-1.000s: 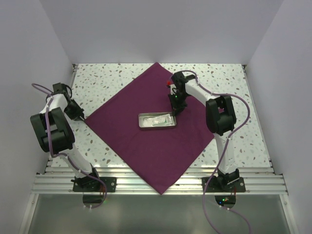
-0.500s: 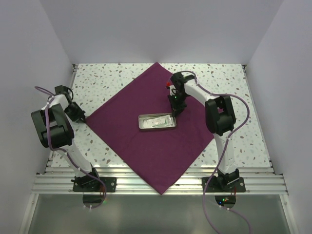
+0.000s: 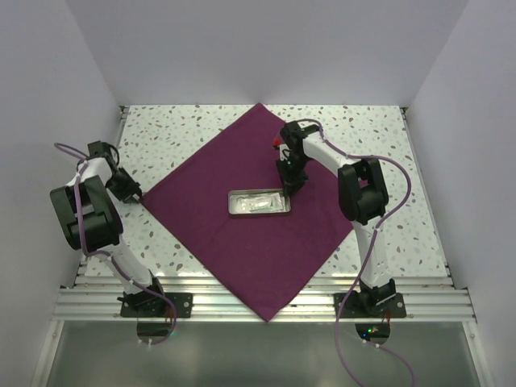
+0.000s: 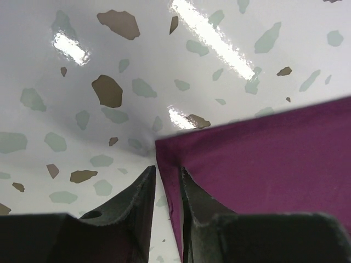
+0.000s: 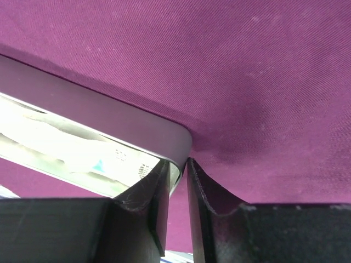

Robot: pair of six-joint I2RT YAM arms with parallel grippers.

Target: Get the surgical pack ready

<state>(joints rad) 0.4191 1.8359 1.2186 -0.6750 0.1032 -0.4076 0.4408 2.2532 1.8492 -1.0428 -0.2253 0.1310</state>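
Near the middle of the magenta cloth [image 3: 242, 258], set against a second ago: shows the steel tray [image 3: 258, 214] nudged slightly left, and the right gripper [image 3: 288, 188] shifted left along with it at the tray's far right corner. Keeps the cloth spread flat as a diamond, as before. Leaves the left gripper [image 3: 134, 192] at the cloth's left corner, much where it was.

Up close from the right wrist: has the two fingers astride the tray's rounded corner rim, only a slit between them. Cannot tell whether pinching the metal or merely flanking it. Reveals white wrapped contents [image 5: 66, 142] lying inside the tray.

Up close from the left wrist: has the fingers slightly parted on either side of the cloth's edge just by the corner, with bare tabletop visible in the gap. Looks loose rather than clamped.

Underneath: white table [image 3: 161, 133] flecked with brown and grey-green, glossy with lamp reflections. Around: plain pale walls [image 3: 266, 56] on three sides, and ribbed aluminium rails [image 3: 258, 300] along the near edge carrying both arm bases.
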